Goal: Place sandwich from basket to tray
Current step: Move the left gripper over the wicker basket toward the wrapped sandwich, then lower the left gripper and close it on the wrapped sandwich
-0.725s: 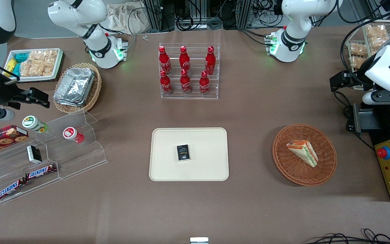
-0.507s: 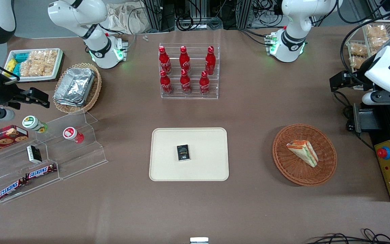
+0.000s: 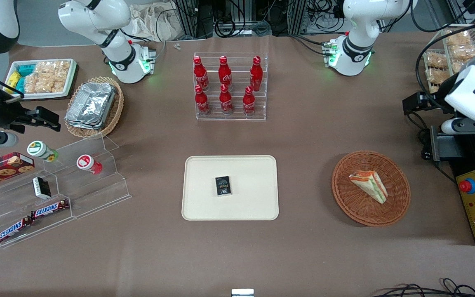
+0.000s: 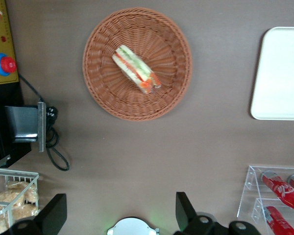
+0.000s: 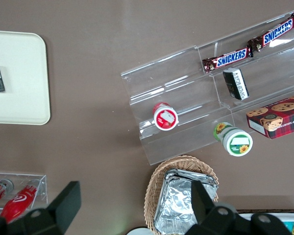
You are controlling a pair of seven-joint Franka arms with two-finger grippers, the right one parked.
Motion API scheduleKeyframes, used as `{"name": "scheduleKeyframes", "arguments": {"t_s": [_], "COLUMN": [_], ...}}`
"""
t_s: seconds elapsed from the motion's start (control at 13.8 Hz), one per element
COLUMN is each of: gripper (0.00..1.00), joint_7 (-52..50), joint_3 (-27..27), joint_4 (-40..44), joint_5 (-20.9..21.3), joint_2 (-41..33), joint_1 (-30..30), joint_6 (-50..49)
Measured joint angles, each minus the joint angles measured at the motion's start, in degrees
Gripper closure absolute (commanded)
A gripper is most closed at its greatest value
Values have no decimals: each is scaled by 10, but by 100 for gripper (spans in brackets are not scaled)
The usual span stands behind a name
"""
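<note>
Your triangular wrapped sandwich (image 3: 368,186) sits in the round reddish-brown wicker basket (image 3: 346,196), well apart from the cream rectangular tray (image 3: 254,204). Your left gripper (image 4: 118,215) hangs high, fingers spread, holding nothing.

One sandwich (image 3: 368,186), two baskets (image 3: 394,206), six red bottles (image 3: 225,83), two Snickers bars (image 3: 31,219), one beige tray (image 3: 258,206).
</note>
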Motion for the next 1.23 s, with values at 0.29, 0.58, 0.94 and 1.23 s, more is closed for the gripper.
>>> {"name": "scheduleKeyframes", "arguments": {"t_s": [0.29,0.58,0.94,1.23], "gripper": [0,0,0,0], "joint_7": [-22,-94,-187,-277], "joint_3": [1,0,-1,0], "joint_4": [-1,-22,-129,-191], "joint_5": [4,4,4,4], "joint_2": [28,108,160,180], "joint_1": [14,22,21,26], "joint_6": [-6,20,225,350]}}
